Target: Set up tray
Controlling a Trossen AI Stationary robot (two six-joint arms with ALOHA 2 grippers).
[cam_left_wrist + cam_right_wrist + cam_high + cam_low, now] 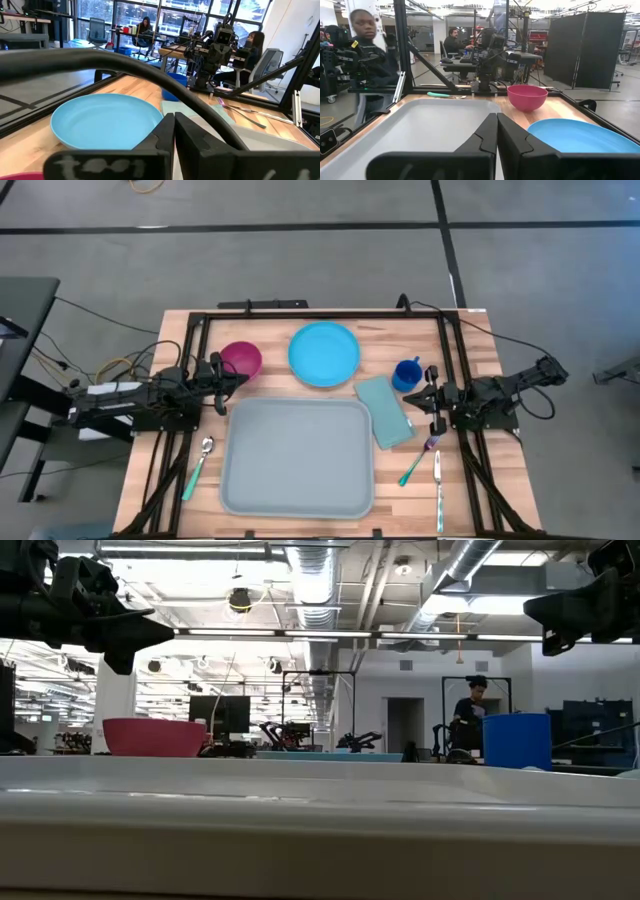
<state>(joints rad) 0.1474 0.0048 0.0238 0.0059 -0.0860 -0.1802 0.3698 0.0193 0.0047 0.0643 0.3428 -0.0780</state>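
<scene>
The tray (297,456) lies flat at the middle of the wooden table (475,355), toward its near edge, and nothing rests on it. In the right wrist view its pale surface (420,130) fills the near foreground; in the low view its rim (320,815) spans the whole width.

Items around the tray:
- A blue plate (324,353) sits just behind the tray's far edge, close to it.
- A pink bowl (240,360) stands beside the plate, toward the left arm.
- A blue cup (407,373) stands on the other side of the plate, near the right arm.
- A folded napkin (385,411) lies just beside the tray's right edge, slightly angled.
- A spoon with a teal handle (197,466) lies beside the tray's left edge.
- A fork with a teal handle (419,459) and a knife (438,488) lie past the napkin, near the table's right edge.

Left gripper (240,378): raised above the table beside the pink bowl, at the tray's far left corner. The left wrist view shows its fingers (162,132) pressed together, holding nothing.

Right gripper (407,401): raised above the table over the napkin's edge, next to the cup. The right wrist view shows its fingers (485,135) pressed together, holding nothing.

People sit at desks in the room beyond the table.
</scene>
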